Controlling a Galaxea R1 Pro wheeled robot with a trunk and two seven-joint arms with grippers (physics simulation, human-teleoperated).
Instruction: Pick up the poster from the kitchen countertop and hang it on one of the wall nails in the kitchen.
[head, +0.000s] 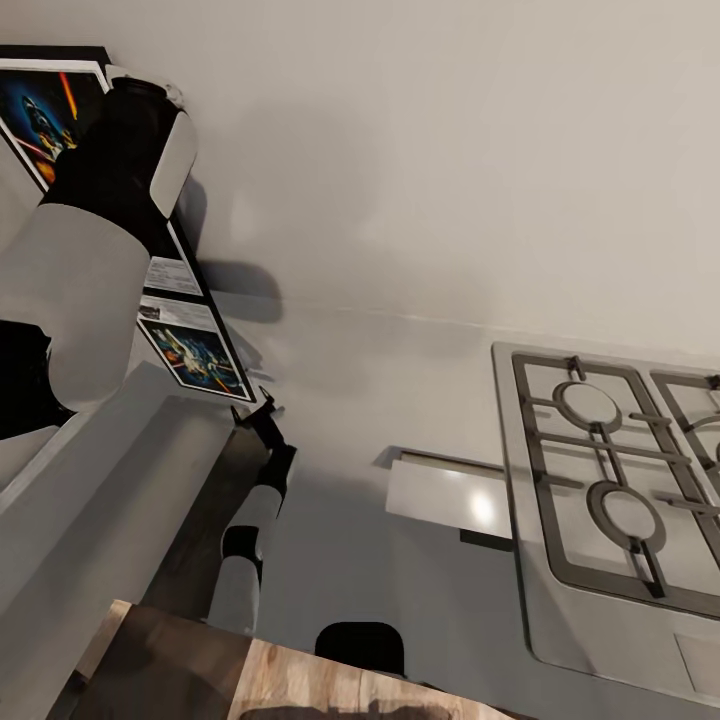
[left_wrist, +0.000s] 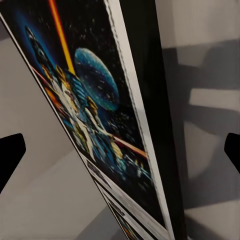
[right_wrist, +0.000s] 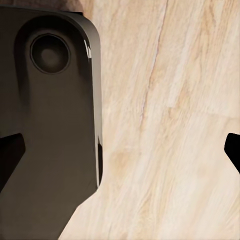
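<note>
At the upper left of the head view the poster (head: 190, 345) stands tilted against the pale wall, its lower end near the countertop (head: 350, 400), the left arm in front of its middle. In the left wrist view the left gripper (left_wrist: 120, 150) has its fingers wide apart, with the poster edge-on between them and not touched. It looks like a thin, stiff, light framed panel with a slick face, so the narrow black frame edge seems the place to pinch. The right gripper (right_wrist: 120, 150) hangs parted over wood floor (right_wrist: 170, 125), holding nothing.
</note>
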